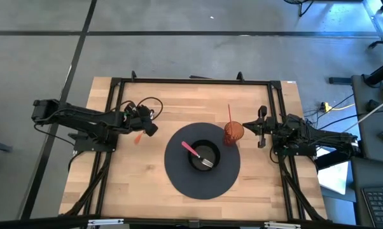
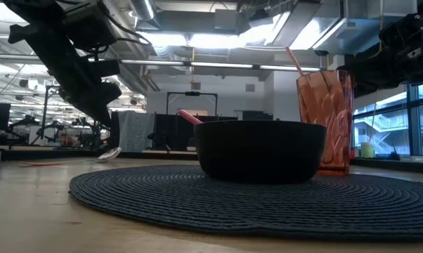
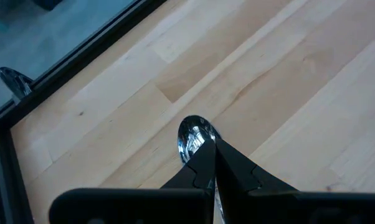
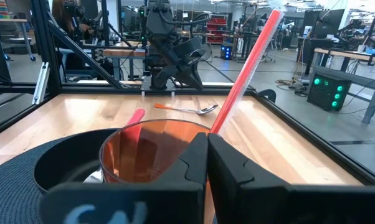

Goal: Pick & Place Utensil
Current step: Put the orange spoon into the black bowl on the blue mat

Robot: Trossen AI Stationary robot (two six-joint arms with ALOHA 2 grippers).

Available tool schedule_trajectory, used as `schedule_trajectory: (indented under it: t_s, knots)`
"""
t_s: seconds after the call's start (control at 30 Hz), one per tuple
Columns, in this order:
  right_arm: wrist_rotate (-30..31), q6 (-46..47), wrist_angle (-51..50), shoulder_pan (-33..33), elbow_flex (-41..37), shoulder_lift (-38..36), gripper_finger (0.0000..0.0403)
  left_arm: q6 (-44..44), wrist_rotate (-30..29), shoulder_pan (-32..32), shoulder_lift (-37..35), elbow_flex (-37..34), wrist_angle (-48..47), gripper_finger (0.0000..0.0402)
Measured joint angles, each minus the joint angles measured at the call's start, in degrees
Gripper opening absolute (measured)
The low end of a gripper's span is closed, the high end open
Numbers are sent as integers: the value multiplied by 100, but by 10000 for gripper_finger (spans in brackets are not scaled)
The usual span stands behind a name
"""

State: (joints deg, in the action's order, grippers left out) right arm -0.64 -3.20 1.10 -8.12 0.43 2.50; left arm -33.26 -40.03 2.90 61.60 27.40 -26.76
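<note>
Around our left claw (image 1: 152, 129) we see bare light-wood desk (image 1: 147, 184), with only the orange-handled metal spoon (image 4: 187, 109) lying beneath it. Between the two claws stand a round dark woven mat (image 1: 179, 181), a black bowl (image 1: 193, 154) and an orange translucent cup (image 1: 233, 132) just before our right claw (image 1: 245, 129).

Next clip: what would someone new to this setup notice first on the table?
The round dark placemat at the table's centre, carrying a black bowl with a pink-handled fork leaning in it. At the mat's right edge stands an orange cup with a red straw, just ahead of the right gripper. To the left, the left gripper hangs over an orange-handled spoon on the bare wood.
</note>
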Motion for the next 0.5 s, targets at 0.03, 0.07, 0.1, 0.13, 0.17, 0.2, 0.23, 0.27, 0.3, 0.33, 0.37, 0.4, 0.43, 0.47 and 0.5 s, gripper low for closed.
schedule_trajectory:
  t_s: [0.03, 0.07, 0.1, 0.13, 0.17, 0.2, 0.23, 0.27, 0.3, 0.33, 0.37, 0.4, 0.43, 0.47, 0.5]
  knots:
    - [0, 0, 0, -2, 0, 0, 11, 0, 0, 2, 0, 0, -2, 4]
    - [0, -1, 0, -2, 0, 0, 11, 0, 0, 1, 0, 0, -2, 4]
    - [0, -2, 0, -1, 0, 0, 11, 0, 0, 0, 0, 0, 0, 4]
    - [0, -2, 0, 0, 0, 0, 11, 0, -6, 2, 0, 0, -1, 4]
    - [0, -2, 0, -1, 0, 0, 11, 0, -34, -1, 0, 0, -1, 4]
    - [0, -2, 0, -1, 0, 1, 11, 0, -69, 2, 0, 0, -2, 4]
    - [0, -2, 0, -1, 0, 2, 11, 0, -96, 2, 0, 0, -1, 4]
    - [0, -2, -2, -2, 0, 0, 11, 0, -96, 2, 0, 0, 0, 4]
    - [0, -2, 0, -2, 0, 2, 11, 0, -98, 2, 0, 0, 0, 4]
    - [0, -2, -2, 0, 0, 0, 11, 0, -96, 0, 0, 0, 0, 4]
    - [0, -2, 0, 0, 0, 2, 11, 0, -97, -1, 0, 0, -2, 4]
    - [0, -2, -2, -1, 0, 0, 11, 0, -98, 2, 0, 0, -2, 4]
    - [0, -2, -2, -1, 0, 1, 11, 0, -100, 2, 0, 0, 0, 4]
    - [0, -2, -2, 0, 0, 0, 11, 19, -108, 2, 0, 0, -1, 4]
    - [0, -2, -2, 0, 0, 0, 11, 53, -135, -1, 0, 0, -2, 4]
